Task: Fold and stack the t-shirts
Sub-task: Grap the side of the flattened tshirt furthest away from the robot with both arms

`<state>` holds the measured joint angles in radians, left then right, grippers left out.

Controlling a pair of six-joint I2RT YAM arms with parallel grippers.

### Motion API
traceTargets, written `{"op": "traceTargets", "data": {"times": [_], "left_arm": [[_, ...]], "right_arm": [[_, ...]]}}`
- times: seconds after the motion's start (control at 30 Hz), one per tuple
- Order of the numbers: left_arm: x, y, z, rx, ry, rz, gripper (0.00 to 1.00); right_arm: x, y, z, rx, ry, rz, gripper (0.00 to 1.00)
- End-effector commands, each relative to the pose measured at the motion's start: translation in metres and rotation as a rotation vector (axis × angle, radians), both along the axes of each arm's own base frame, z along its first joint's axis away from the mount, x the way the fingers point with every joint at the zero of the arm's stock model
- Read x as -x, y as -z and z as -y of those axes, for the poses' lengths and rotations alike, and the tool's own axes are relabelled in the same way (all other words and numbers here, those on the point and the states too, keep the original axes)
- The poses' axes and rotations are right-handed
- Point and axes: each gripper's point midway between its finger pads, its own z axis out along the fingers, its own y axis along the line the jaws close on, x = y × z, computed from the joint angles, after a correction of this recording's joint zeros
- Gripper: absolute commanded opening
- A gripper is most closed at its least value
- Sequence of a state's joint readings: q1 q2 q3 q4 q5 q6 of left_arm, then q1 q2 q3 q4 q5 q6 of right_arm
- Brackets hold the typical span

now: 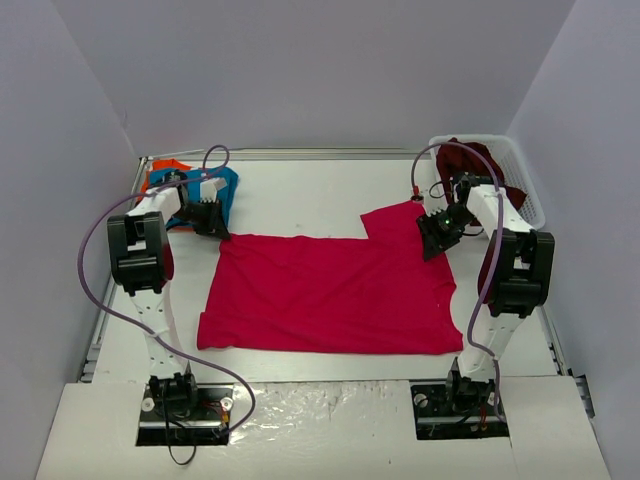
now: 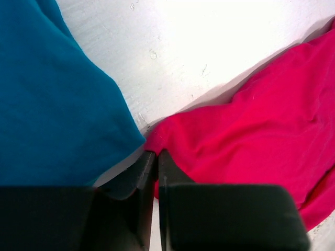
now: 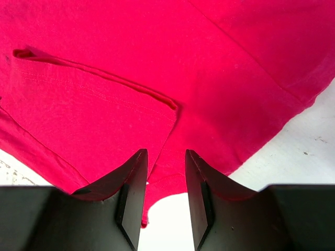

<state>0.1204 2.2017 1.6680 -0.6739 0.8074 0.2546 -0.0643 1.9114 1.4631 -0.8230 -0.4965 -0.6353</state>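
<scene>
The crimson-pink t-shirt lies spread flat in the middle of the desk. My left pincer is clenched at its far left corner, just beside the blue t-shirt; whether cloth is pinched inside, I cannot tell. My right pincer is released, its jaws apart over the far right sleeve.

Spread t-shirt lies centre; basket far right.
</scene>
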Motion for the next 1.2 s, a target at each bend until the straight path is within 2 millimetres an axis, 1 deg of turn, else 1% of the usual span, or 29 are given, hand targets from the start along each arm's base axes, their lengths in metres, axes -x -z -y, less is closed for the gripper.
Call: {"op": "traceTargets", "data": {"times": [0.0,0.07,0.17,0.2,0.27,0.3,0.37,0.4,0.43,0.47,0.6,0.67,0.77,0.87,0.93,1.0,1.03,1.07,1.1,1.13,1.17], "left_arm": [[0.002,-0.006,0.004,0.008,0.026,-0.001,0.03],[0.002,-0.009,0.003,0.006,0.027,0.003,0.02],[-0.001,-0.019,0.003,0.004,0.012,0.029,0.02],[-0.004,-0.027,0.003,0.002,0.006,0.06,0.02],[-0.005,-0.038,0.004,0.001,-0.008,0.084,0.02],[-0.007,-0.05,0.005,-0.001,-0.007,0.114,0.02],[-0.009,-0.064,0.005,-0.009,-0.005,0.143,0.02],[-0.01,-0.077,0.005,-0.014,-0.003,0.172,0.02],[-0.01,-0.083,0.005,-0.016,-0.001,0.183,0.02],[-0.009,-0.093,0.005,-0.019,-0.003,0.201,0.02],[-0.008,-0.115,0.004,-0.031,-0.005,0.247,0.02],[-0.006,-0.123,0.005,-0.03,-0.003,0.259,0.02],[-0.001,-0.124,0.006,-0.03,0.006,0.25,0.02],[0.002,-0.119,0.004,-0.047,0.01,0.248,0.02],[0.004,-0.119,0.004,-0.053,0.012,0.253,0.03],[0.008,-0.114,0.004,-0.052,0.013,0.243,0.03],[0.008,-0.113,0.004,-0.052,0.014,0.241,0.03],[0.009,-0.113,0.004,-0.054,0.014,0.241,0.02],[0.01,-0.11,0.003,-0.056,0.012,0.235,0.02],[0.01,-0.11,0.003,-0.059,0.015,0.237,0.02],[0.011,-0.11,0.004,-0.059,0.015,0.237,0.02]], "right_arm": [[0.01,0.0,-0.001,0.006,-0.002,-0.037,0.31],[0.01,-0.001,-0.001,0.006,-0.002,-0.034,0.31],[0.01,-0.002,-0.001,0.007,-0.002,-0.033,0.31],[0.01,-0.002,-0.001,0.007,-0.002,-0.033,0.31],[0.01,-0.003,-0.001,0.007,-0.002,-0.03,0.31],[0.01,-0.003,-0.002,0.007,-0.004,-0.03,0.31],[0.01,-0.003,-0.002,0.007,-0.005,-0.029,0.31],[0.01,-0.003,-0.002,0.007,-0.005,-0.028,0.31],[0.009,-0.004,-0.002,0.007,-0.005,-0.025,0.3],[0.008,-0.006,-0.002,0.007,-0.005,-0.019,0.3],[0.004,-0.013,-0.001,0.012,-0.004,0.006,0.29],[-0.002,-0.019,0.0,0.016,0.003,0.031,0.29],[-0.009,-0.027,0.003,0.029,0.014,0.057,0.3],[-0.025,-0.041,0.005,0.043,0.035,0.108,0.34],[-0.041,-0.055,0.006,0.045,0.045,0.158,0.37],[-0.054,-0.061,0.006,0.041,0.06,0.18,0.39],[-0.069,-0.074,0.006,0.042,0.062,0.231,0.4],[-0.078,-0.07,0.008,0.044,0.07,0.227,0.4],[-0.085,-0.072,0.007,0.042,0.089,0.23,0.4],[-0.103,-0.087,0.007,0.041,0.1,0.283,0.4],[-0.113,-0.077,0.008,0.043,0.11,0.269,0.4]]}}
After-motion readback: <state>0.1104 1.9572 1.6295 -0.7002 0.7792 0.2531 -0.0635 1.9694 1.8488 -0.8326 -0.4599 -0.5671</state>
